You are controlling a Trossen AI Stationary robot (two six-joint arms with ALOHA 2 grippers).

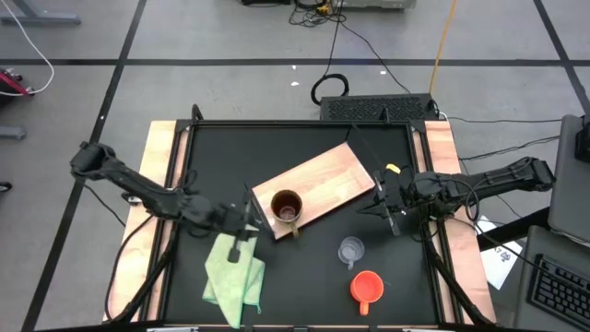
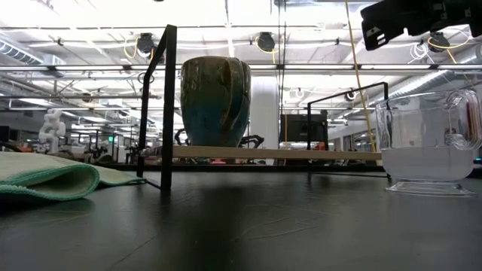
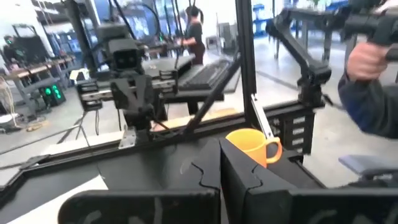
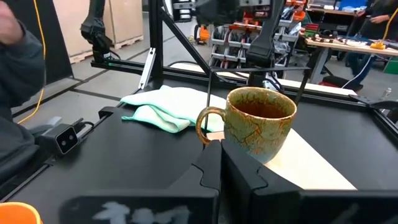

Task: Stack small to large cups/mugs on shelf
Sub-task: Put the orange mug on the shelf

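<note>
The brown mug (image 1: pixel 286 207) stands upright on its base at the near left end of the light-wood shelf board (image 1: pixel 327 184), which lies slantwise on the black table. It also shows in the low view (image 2: pixel 215 102) and the right wrist view (image 4: pixel 258 124). The clear glass cup (image 1: pixel 351 250) and the orange-red mug (image 1: pixel 367 287) stand on the table nearer the front; the mug also shows in the left wrist view (image 3: pixel 252 146). My left gripper (image 1: pixel 251 221) is shut and empty just left of the brown mug. My right gripper (image 1: pixel 383 198) is shut and empty off the board's right end.
A light green cloth (image 1: pixel 232 272) lies crumpled at the near left, under my left gripper's wrist. A black frame rims the table (image 1: pixel 189 129). A person's sleeve and hand show beyond the table in the left wrist view (image 3: pixel 367 81).
</note>
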